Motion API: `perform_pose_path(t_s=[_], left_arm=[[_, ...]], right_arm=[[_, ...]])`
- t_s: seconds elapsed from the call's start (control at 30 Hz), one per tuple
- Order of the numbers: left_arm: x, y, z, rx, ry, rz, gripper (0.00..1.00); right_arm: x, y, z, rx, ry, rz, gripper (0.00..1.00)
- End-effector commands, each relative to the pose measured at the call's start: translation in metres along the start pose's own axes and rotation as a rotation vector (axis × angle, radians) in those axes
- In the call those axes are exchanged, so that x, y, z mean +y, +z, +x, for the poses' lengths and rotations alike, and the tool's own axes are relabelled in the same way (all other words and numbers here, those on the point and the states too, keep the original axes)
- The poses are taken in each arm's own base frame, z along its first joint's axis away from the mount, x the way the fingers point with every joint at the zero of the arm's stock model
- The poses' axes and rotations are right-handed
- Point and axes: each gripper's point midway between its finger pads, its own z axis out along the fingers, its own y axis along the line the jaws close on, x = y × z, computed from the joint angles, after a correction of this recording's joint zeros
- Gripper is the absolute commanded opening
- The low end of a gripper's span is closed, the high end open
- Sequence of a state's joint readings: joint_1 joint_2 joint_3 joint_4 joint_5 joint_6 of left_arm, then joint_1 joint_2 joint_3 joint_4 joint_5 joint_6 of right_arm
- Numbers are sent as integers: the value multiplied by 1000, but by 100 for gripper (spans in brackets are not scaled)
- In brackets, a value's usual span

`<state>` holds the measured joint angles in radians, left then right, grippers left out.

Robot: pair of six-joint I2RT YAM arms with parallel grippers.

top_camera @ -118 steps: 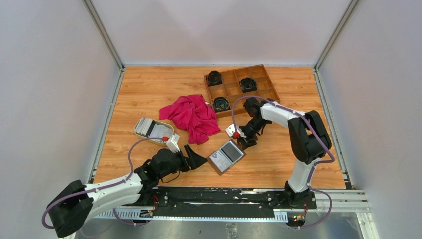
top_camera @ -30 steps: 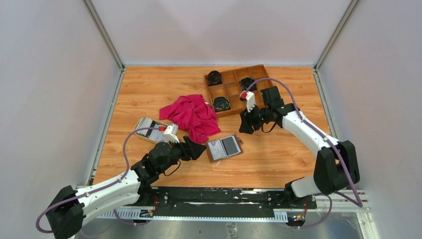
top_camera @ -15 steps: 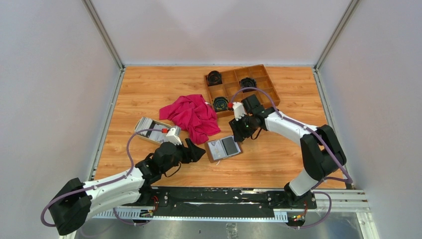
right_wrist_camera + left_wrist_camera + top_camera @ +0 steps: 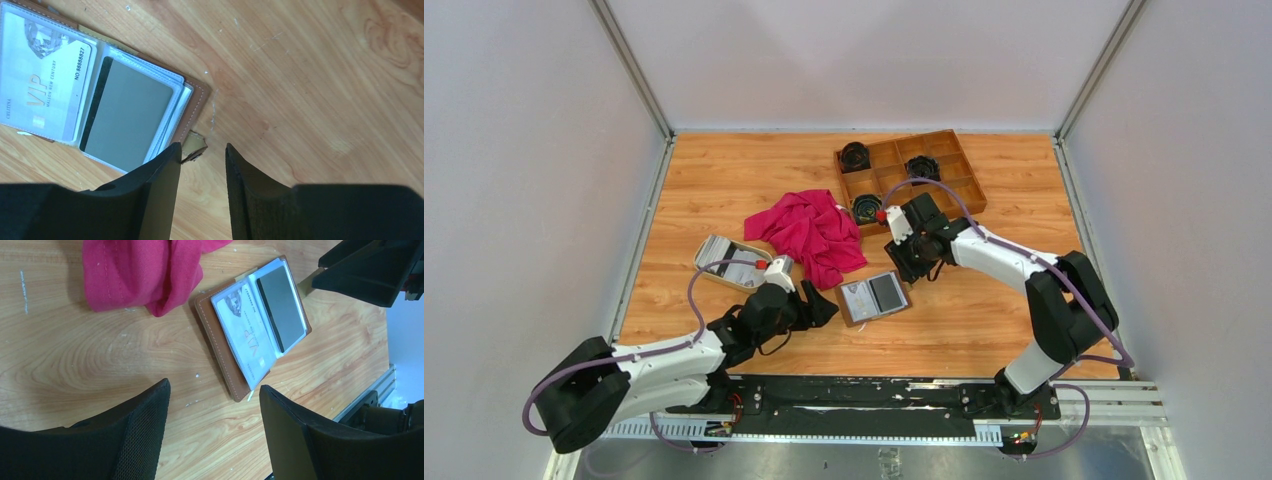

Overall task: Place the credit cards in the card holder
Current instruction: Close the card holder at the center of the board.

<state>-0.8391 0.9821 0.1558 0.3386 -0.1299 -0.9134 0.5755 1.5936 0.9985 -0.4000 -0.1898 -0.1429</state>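
Observation:
The card holder [image 4: 874,297] lies open on the table, brown leather with clear pockets. A white VIP card [image 4: 45,85] and a grey dark-striped card [image 4: 130,115] sit in those pockets. Its snap tab [image 4: 196,146] sticks out right at the tip of one finger of my right gripper [image 4: 201,150], which is open with a narrow gap and holds nothing. My left gripper [image 4: 214,390] is wide open and empty, just short of the holder's near-left corner [image 4: 240,390]. The stack of credit cards [image 4: 722,255] rests in a cream dish behind the left arm.
A pink cloth [image 4: 809,232] lies bunched just behind the holder. The wooden compartment tray [image 4: 944,165] with black round items stands at the back right, close behind my right arm. The cream dish [image 4: 704,268] sits left of the cloth.
My right gripper has turned at the holder's far-right edge, and its jaws have narrowed. The left gripper has edged slightly toward the holder. Earlier the holder shifted back and turned.

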Motion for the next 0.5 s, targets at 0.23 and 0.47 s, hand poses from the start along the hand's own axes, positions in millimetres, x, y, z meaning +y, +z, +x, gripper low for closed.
perform_pose_path(t_s=[0.23, 0.47], left_arm=[[-14, 4, -15, -43, -13, 26, 69], [-15, 8, -14, -26, -9, 18, 69]], right_arm=[[-12, -14, -7, -16, -37, 58, 38], [-15, -16, 0, -1, -7, 39, 33]])
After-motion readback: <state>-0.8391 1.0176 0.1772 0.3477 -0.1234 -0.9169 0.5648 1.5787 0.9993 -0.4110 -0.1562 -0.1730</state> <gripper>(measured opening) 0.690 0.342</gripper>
